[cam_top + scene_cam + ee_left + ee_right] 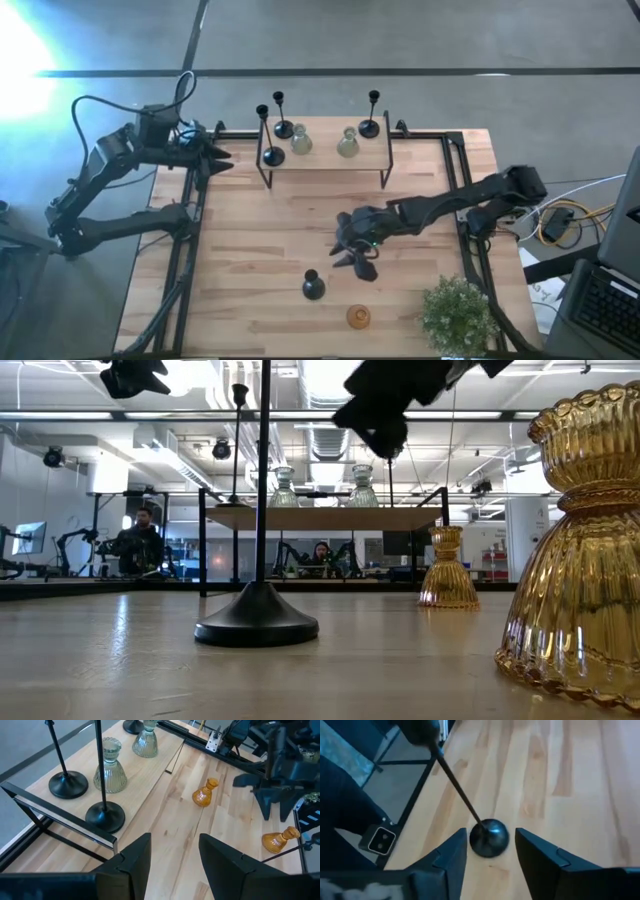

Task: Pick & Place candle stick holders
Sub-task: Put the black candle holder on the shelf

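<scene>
Three black candle stick holders and two pale-green glass ones stand on a raised shelf at the table's far side. A fourth black holder stands on its round base on the table, and an amber glass one stands nearer the front edge. A second amber holder stands farther in. My right gripper hangs open above mid-table; in its wrist view the black holder's base shows between the fingers, untouched. My left gripper waits open off the shelf's left end.
A green potted plant stands at the table's near right corner. Black rails run along the table's left and right sides. Bare wood lies between the shelf and the standing holders.
</scene>
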